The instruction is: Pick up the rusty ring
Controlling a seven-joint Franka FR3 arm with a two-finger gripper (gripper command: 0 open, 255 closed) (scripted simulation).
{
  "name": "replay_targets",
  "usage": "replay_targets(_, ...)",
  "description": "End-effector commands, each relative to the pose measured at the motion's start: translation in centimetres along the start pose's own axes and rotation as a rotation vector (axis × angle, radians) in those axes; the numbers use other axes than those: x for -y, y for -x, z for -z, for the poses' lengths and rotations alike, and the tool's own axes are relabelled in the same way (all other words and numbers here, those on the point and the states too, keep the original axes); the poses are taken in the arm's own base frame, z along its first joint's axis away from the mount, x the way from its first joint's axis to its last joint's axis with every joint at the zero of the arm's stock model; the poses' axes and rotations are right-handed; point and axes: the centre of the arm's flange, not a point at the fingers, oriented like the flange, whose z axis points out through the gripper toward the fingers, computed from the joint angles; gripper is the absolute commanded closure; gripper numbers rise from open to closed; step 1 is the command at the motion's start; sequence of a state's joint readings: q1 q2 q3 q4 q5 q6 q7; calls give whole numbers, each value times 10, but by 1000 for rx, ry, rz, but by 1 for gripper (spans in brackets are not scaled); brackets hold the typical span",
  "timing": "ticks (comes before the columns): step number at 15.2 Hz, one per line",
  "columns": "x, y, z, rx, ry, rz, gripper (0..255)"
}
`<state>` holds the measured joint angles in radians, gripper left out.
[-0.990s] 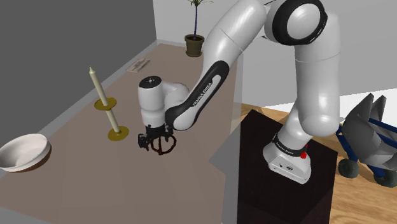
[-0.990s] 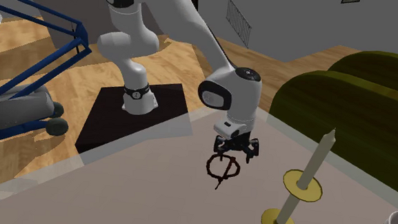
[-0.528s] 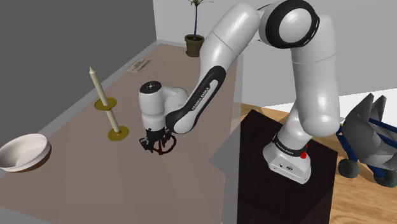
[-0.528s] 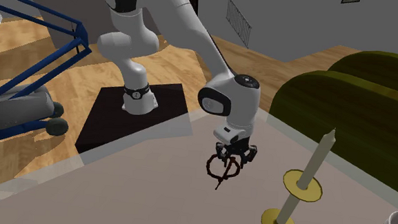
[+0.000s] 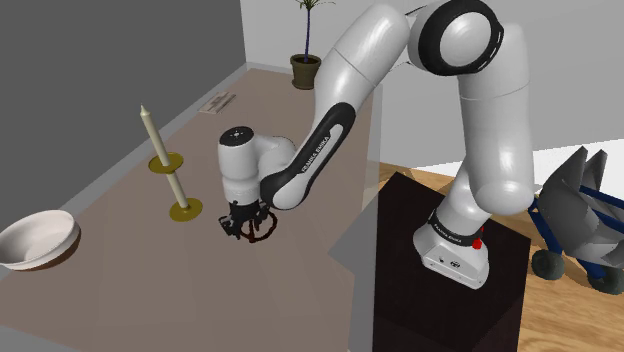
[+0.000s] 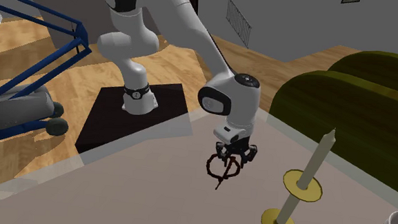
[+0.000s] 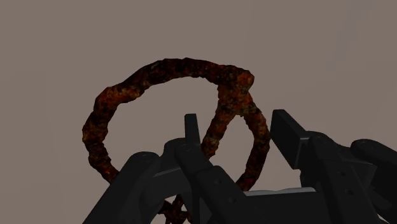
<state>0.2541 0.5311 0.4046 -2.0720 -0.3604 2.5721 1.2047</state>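
Resting at the shoulder view's left, a white bowl (image 5: 36, 240) and a pale candle in its brass holder (image 5: 163, 160) stood apart from the work. Just right of them, the rusty brown cross-barred ring (image 7: 94, 127) lay flat on the grey-brown table (image 5: 290, 130), jaws spread astride its rim, apparently poised to close.

Rust-red ring (image 7: 95, 130) mottled orange over near-black brown, all-black gripper (image 7: 235, 124), white arm (image 5: 350, 70) with dark joints, plain taupe table (image 5: 120, 290), cream candle (image 5: 150, 135) on 2 mustard discs (image 5: 185, 211), white bowl (image 5: 35, 240), olive sofa (image 6: 329, 93), plank-grained tan floor (image 6: 88, 82).
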Motion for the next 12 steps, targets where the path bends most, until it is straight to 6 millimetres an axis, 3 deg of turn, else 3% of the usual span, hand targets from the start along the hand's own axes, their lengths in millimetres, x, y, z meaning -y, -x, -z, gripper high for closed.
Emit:
replay_targets(1, 0, 0, 8, 0, 0, 0, 255)
replay_targets(12, 2, -1, 66, 0, 0, 0, 255)
